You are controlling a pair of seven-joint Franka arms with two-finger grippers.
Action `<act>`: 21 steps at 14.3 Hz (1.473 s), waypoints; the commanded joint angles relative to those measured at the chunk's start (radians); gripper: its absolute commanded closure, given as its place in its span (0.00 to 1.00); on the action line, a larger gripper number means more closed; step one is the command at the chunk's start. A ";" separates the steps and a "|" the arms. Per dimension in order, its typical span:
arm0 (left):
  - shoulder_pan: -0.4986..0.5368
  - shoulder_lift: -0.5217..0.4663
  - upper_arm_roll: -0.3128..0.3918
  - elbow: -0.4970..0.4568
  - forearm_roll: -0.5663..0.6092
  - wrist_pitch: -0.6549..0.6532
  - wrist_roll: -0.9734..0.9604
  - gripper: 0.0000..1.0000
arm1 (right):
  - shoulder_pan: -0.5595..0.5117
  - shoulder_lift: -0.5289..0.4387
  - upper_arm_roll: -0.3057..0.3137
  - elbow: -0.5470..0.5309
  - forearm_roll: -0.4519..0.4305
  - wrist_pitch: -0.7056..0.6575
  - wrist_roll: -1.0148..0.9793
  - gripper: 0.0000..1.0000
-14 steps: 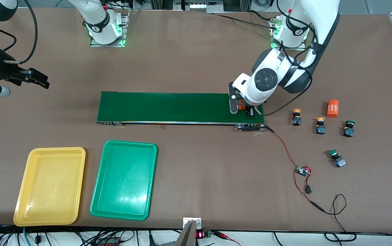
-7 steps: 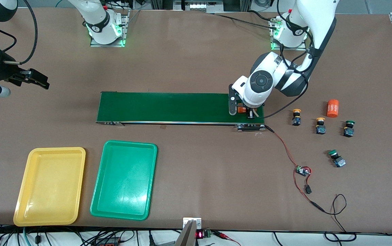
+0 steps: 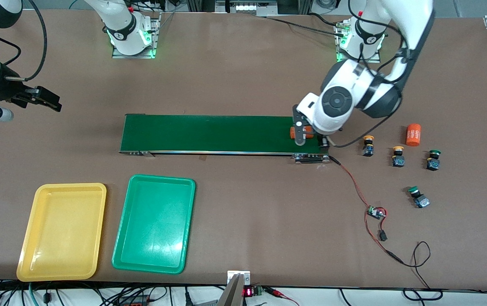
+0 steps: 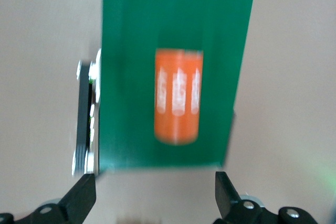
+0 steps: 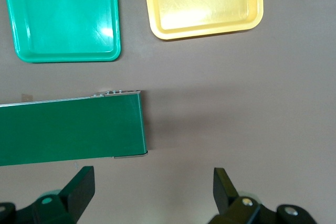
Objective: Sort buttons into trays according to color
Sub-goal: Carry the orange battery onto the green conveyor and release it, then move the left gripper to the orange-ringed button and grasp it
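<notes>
Nearest the front camera, on the desk (image 3: 243, 221) toward the right arm's end, lie the yellow tray (image 3: 61, 232) and the green tray (image 3: 154, 224), side by side and both empty. Toward the left arm's end, one green button (image 3: 418, 197) lies tipped over; farther back a second green button (image 3: 433, 160) and two yellow buttons (image 3: 398, 156) (image 3: 368, 145) stand in a loose row, an orange cylinder (image 3: 413, 134) just beside them. These buttons look small, rigid and light; their smooth mushroom caps seem slippery, so the squarer black-and-blue body is probably the better hold. Farther still, the left pincer (image 4: 155, 192) hangs spread wide and empty over the conveyor belt (image 3: 209, 134), where a second orange cylinder (image 4: 178, 96) lies. The right pincer (image 5: 153, 190) waits, also wide, above bare desk near the belt's other end.
</notes>
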 commanded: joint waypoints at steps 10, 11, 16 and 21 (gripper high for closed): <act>0.174 0.017 0.025 0.110 0.069 -0.172 -1.016 0.00 | -0.006 0.000 0.007 0.003 0.007 0.002 -0.001 0.00; 0.174 0.023 0.026 0.122 0.068 -0.172 -1.028 0.00 | -0.006 0.000 0.007 0.003 0.009 0.004 -0.002 0.00; 0.204 0.098 0.031 0.207 0.057 -0.258 -1.022 0.00 | -0.004 0.000 0.007 0.003 0.009 0.004 -0.001 0.00; 0.259 0.152 0.032 0.200 0.069 -0.255 -1.023 0.00 | -0.004 0.000 0.007 0.003 0.009 0.001 -0.002 0.00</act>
